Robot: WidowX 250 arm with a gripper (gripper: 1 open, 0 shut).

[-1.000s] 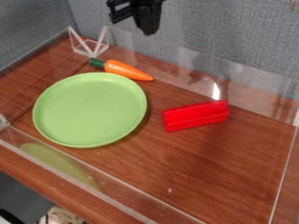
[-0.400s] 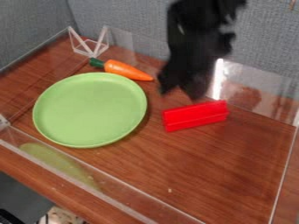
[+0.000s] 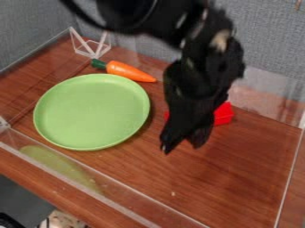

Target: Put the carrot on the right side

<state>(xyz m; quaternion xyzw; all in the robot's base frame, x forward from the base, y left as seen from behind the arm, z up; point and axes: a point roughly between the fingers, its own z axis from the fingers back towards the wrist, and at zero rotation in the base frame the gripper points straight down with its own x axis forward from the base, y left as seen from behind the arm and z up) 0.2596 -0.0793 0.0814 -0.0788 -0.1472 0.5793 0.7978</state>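
The small orange carrot point(image 3: 128, 71) with its green top lies on the wooden table at the back left, just behind the green plate point(image 3: 89, 111). My black arm sweeps down from the top of the view, heavily blurred. Its gripper point(image 3: 173, 142) hangs low over the table to the right of the plate, well in front and to the right of the carrot. The blurred fingers look shut, with nothing visible in them.
A red rectangular block point(image 3: 224, 110) lies right of centre, mostly hidden behind my arm. Clear plastic walls point(image 3: 268, 85) ring the table. A clear plastic stand point(image 3: 86, 41) sits in the back left corner. Bare wood point(image 3: 238, 169) shows at the front right.
The arm has swung down from the top back edge to the middle of the table and now covers most of the red block. Carrot and plate have not moved.
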